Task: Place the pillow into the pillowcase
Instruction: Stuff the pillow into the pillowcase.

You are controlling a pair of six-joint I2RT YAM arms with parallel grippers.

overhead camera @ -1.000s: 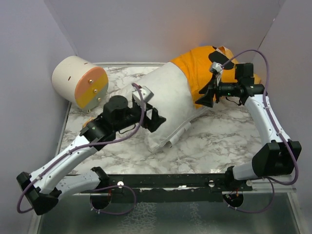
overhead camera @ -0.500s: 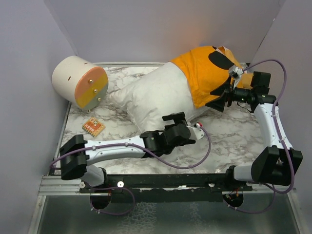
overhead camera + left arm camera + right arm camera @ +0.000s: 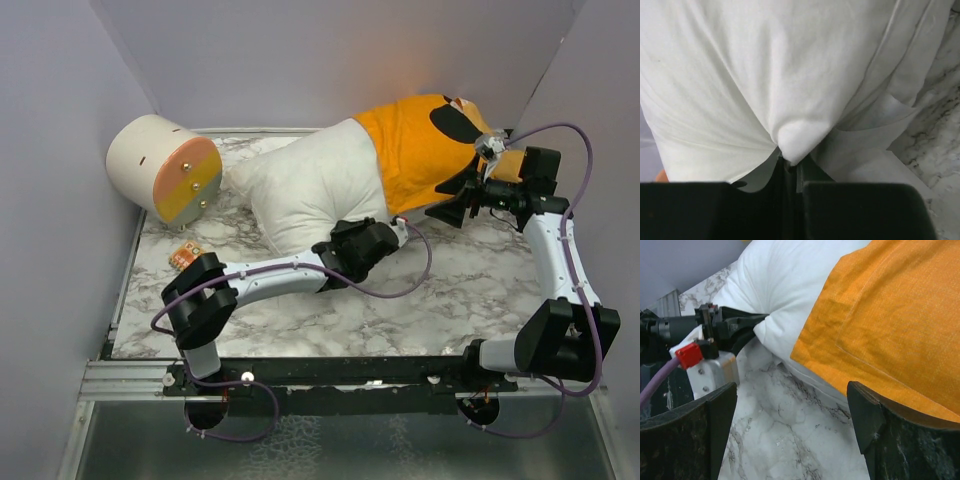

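Across the middle of the table [image 3: 470, 290], spotted the pillow [image 3: 310, 185] partway inside the pillowcase [image 3: 415, 150]. Caught the left gripper [image 3: 790, 170] clamped on the pillow's near corner, right gripper [image 3: 458, 198] gaping wide beside the pillowcase.

Looks like a robotics lab test cell rather than a home. Boxed in at nine, twelve and three o'clock by plain lavender-grey panels [image 3: 300, 60], with a marble-patterned tabletop [image 3: 470, 290] as the work surface. Fitted at six o'clock with a black mounting rail [image 3: 350, 372] carrying the left arm [image 3: 270, 278] and the right arm [image 3: 555, 255], both white-and-black and trailing purple cables [image 3: 429, 258]. Edged at seven o'clock by a bare metal frame [image 3: 120, 375]. Stocked with loose props: a white pillow [image 3: 310, 185] at the centre, an orange pillowcase [image 3: 420, 150] at one o'clock, a cream-and-orange cylinder [image 3: 165, 167] at ten o'clock.
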